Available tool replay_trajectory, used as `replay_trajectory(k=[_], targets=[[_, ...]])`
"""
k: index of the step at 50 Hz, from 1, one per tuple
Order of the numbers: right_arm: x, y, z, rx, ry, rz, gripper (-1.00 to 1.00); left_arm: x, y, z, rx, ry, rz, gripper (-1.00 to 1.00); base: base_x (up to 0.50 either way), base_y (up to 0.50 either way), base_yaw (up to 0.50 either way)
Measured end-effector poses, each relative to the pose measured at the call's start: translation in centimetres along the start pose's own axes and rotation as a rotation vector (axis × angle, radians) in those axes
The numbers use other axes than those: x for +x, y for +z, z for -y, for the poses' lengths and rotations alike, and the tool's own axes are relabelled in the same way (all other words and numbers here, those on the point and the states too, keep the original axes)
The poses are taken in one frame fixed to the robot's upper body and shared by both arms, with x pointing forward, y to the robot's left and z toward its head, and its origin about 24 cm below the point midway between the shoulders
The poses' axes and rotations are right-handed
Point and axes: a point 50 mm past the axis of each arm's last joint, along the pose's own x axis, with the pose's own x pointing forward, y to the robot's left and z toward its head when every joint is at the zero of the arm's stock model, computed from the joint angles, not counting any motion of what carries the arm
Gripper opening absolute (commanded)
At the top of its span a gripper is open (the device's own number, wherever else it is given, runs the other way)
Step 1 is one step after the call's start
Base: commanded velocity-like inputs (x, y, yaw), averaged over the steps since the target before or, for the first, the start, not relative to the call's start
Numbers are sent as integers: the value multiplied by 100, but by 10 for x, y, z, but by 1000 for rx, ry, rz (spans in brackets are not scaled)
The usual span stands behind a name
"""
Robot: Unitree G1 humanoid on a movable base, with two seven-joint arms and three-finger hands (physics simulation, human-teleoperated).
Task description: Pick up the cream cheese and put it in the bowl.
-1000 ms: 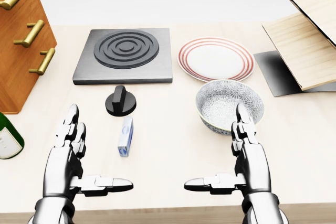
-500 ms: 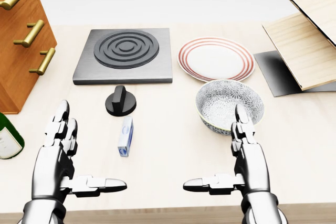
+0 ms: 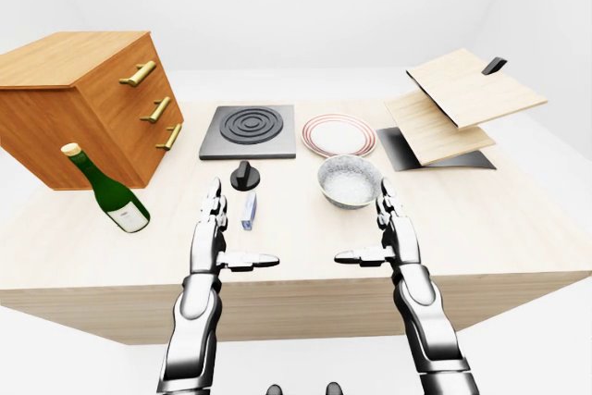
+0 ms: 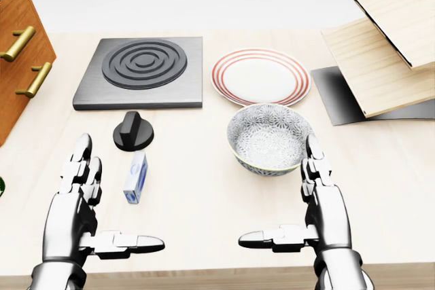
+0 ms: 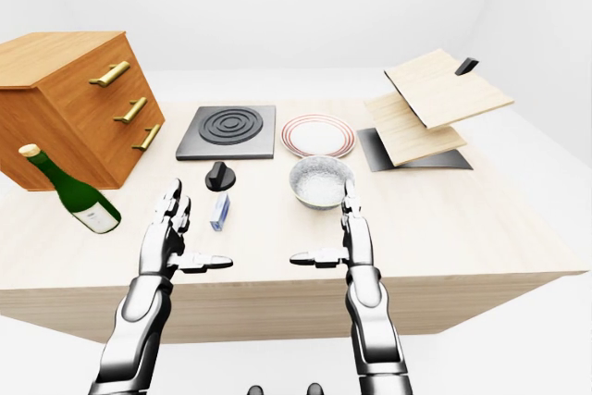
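Observation:
The cream cheese (image 4: pixel 136 177) is a small blue and white box lying on the wooden table, just below a black knob (image 4: pixel 133 131). The patterned grey bowl (image 4: pixel 270 138) stands upright to its right, empty. My left hand (image 4: pixel 85 202) is open, fingers up and thumb out, just left of the box and apart from it. My right hand (image 4: pixel 314 202) is open, below the bowl's right side, holding nothing.
A black stove plate (image 4: pixel 139 71) and a red-rimmed plate (image 4: pixel 260 76) lie above. A wooden drawer cabinet (image 3: pixel 92 104) and a green bottle (image 3: pixel 106 190) stand at left. Tilted wooden boards on a dark mat (image 4: pixel 380 52) are at right.
The whole head view has shifted left, so the camera has turned right. My left hand moved left before that; the box and the bowl kept their places on the table.

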Motion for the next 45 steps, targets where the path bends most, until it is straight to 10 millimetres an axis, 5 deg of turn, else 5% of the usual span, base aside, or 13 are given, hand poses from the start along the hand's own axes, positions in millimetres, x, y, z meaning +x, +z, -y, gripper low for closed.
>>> replay_trajectory(k=[8, 25, 45], targets=[[8, 11, 4, -5, -5, 27, 100, 9, 8, 1, 20, -1, -2, 100, 0, 0, 0], [37, 70, 13, -22, -27, 241, 100, 42, 83, -1, 43, 2, 287, 100, 0, 0, 0], [43, 77, 10, -33, -13, 258, 100, 49, 78, 2, 61, -2, 259, 100, 20, 0, 0]])
